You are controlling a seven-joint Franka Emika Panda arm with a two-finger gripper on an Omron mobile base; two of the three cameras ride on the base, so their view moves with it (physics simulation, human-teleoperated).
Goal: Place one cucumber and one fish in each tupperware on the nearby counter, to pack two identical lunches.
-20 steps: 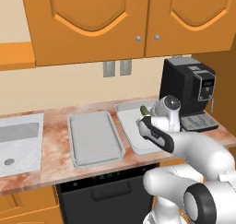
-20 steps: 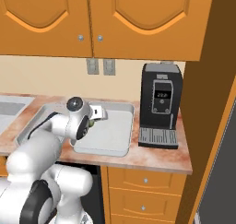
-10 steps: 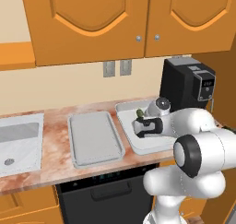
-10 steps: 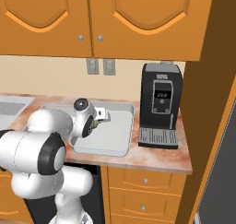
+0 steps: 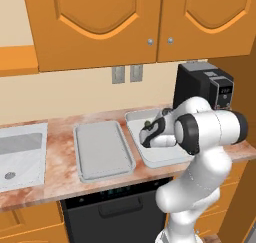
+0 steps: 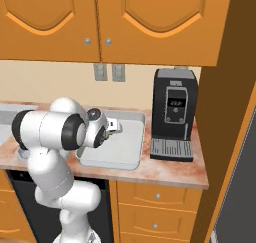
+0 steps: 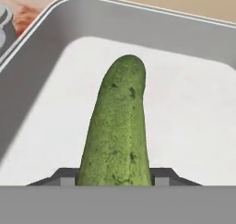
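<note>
Two tupperware trays [image 5: 104, 149] on marbled counter [image 5: 62, 162], orange cabinets [image 5: 95, 22] above

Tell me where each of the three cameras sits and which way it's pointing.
Left base view: behind the arm's left, looking forward and down at the pinkish marbled counter and two pale grey rectangular trays; the white arm rises lower right.
Right base view: behind the arm's right, facing the right-hand tray and black coffee machine; the arm rises lower left.
Hand view: on the hand, looking along the tool at the dark green oblong cucumber.
All share that right-hand tray.
</note>
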